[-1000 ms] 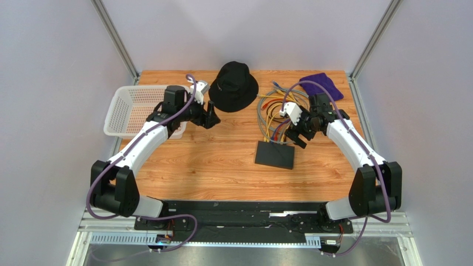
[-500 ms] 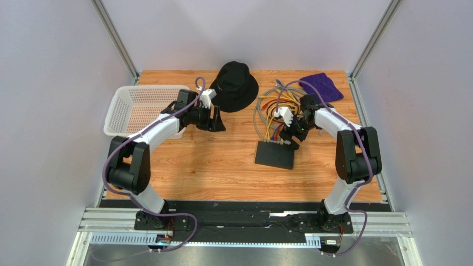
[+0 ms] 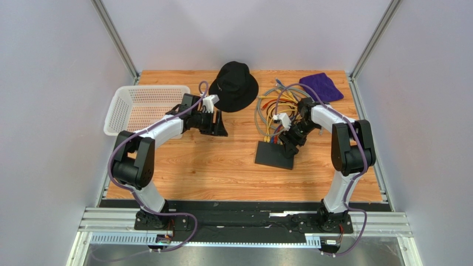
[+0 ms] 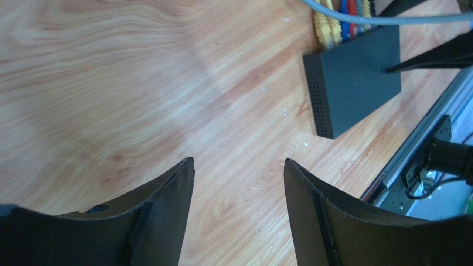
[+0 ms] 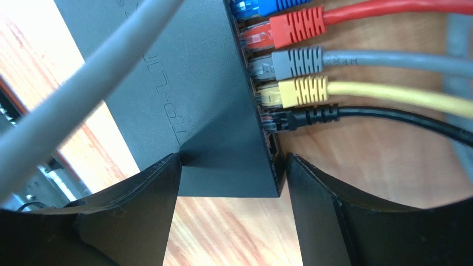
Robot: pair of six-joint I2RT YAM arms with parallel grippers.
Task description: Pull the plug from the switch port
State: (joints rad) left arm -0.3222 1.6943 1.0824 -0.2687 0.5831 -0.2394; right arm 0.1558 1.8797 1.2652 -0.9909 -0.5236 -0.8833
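The switch is a flat black box lying right of the table's middle. Its far edge holds a row of plugs: blue, red, grey, yellow and black. My right gripper stands open over the switch's far right corner. One finger is over the top face and the other is beside the socket edge, just past the black plug. My left gripper hangs open over bare wood, well left of the switch, with nothing between its fingers.
A loose coil of coloured cables runs from the switch toward the back. A black bucket hat sits at the back centre and a purple cloth at the back right. A white basket stands at the left edge.
The right gripper has come down and forward from the cables onto the switch's far corner. The left gripper has slid right toward the table's middle. Both pairs of jaws have narrowed a little.
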